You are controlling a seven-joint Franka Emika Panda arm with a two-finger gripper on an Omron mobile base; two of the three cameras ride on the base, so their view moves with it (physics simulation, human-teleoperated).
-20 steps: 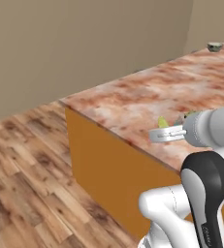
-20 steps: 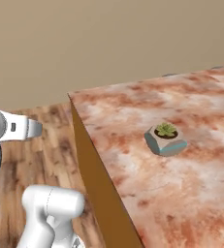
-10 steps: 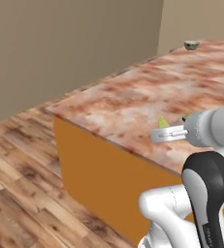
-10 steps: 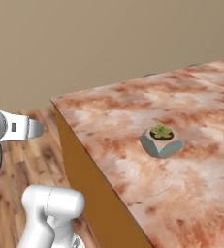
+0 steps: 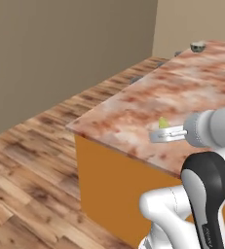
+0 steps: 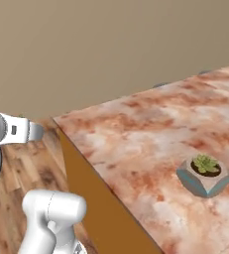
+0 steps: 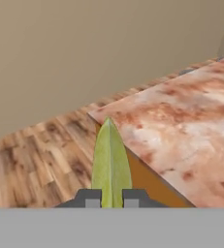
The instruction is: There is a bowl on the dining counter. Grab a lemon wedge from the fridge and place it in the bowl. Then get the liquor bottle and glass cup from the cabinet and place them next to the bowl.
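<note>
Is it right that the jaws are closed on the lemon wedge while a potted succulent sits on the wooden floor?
Not quite. The jaws do hold the lemon wedge, but the potted succulent sits on the marble counter, not the floor, as the right base view shows.

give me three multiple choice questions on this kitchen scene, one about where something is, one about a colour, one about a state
1. Where does the potted succulent stand?
A. on the wood floor
B. on the marble counter
C. in the fridge

2. What colour is the counter's side panel?
A. orange
B. white
C. black

3. What is the gripper doing?
A. open over the pot
B. shut on nothing
C. shut on the lemon wedge

Answers:
1. B, the right base view shows the pot resting on the reddish marble top.
2. A, the panel below the top is plain orange.
3. C, the hand view shows the yellow-green wedge pinched between both fingertips.
</note>
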